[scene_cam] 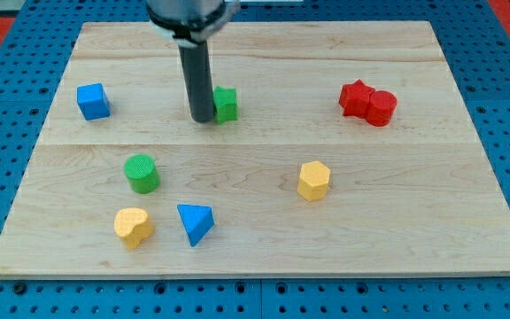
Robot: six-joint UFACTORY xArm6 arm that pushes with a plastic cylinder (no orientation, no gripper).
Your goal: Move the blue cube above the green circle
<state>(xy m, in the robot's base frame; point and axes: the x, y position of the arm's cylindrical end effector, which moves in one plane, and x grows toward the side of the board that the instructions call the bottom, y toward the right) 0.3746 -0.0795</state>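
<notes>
The blue cube (93,101) sits near the board's left edge, in the upper half. The green circle, a short cylinder (141,173), stands below it and a little to the right. My tip (201,118) rests on the board right of the blue cube and above-right of the green circle, touching or nearly touching the left side of a green block (227,104). The rod hides part of that green block.
A red star block (354,97) and a red cylinder (381,108) touch at the upper right. A yellow hexagon (313,180) lies right of centre. A yellow block (133,226) and a blue triangle (195,222) lie near the bottom left. The wooden board (432,221) rests on a blue pegboard.
</notes>
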